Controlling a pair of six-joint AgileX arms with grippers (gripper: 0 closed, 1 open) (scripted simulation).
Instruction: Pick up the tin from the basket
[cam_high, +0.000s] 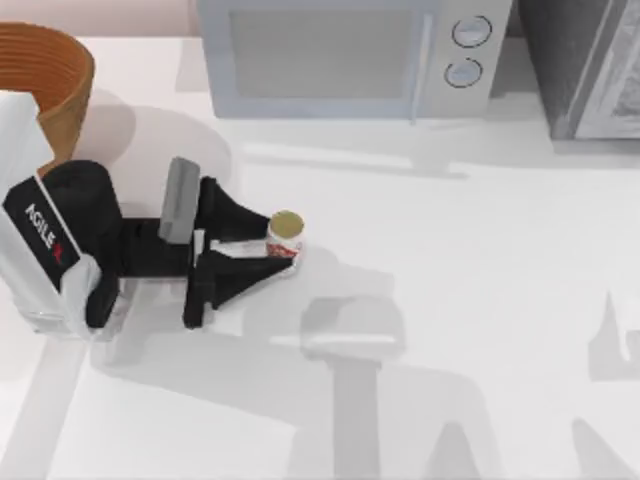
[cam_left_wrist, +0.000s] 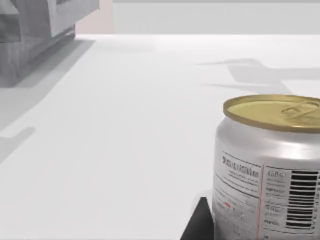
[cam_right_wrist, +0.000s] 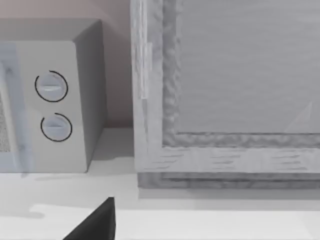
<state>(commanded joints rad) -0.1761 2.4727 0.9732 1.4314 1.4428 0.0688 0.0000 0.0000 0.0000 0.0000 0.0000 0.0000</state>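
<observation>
The white table (cam_high: 480, 300) filled most of the top view, with a grey-white microwave (cam_high: 345, 55) along its upper edge and a grey framed panel (cam_high: 585, 65) in the upper right corner. You had the left gripper (cam_high: 262, 245) in the left half of that frame, its two black fingers (cam_high: 235, 215) pointing toward the right and standing either side of the tin (cam_high: 285, 235). The fingers looked pressed to the can's white side, so you can take the claw as clamped on it, though the contact itself was partly hidden by the fingers. In the left wrist view the tin (cam_left_wrist: 267, 165) stood upright and very close, its dull gold top level, with the dark tip of one finger (cam_left_wrist: 197, 225) just beside its base.

The tin sat well apart from the basket (cam_high: 45, 75), which lay at the upper left corner of the top view, partly behind the left arm's white link. So the can was already outside the basket. It could not be told whether it rested on the table or hung just above it.

By my reading, you were past the grasp and into the carry or the hold. The next move called for keeping the squeeze steady and the can upright.

The right arm was parked; its wrist view looked at the microwave (cam_right_wrist: 55, 105) and the panel (cam_right_wrist: 230, 90), with a dark finger tip (cam_right_wrist: 95, 222) at the lower edge.
</observation>
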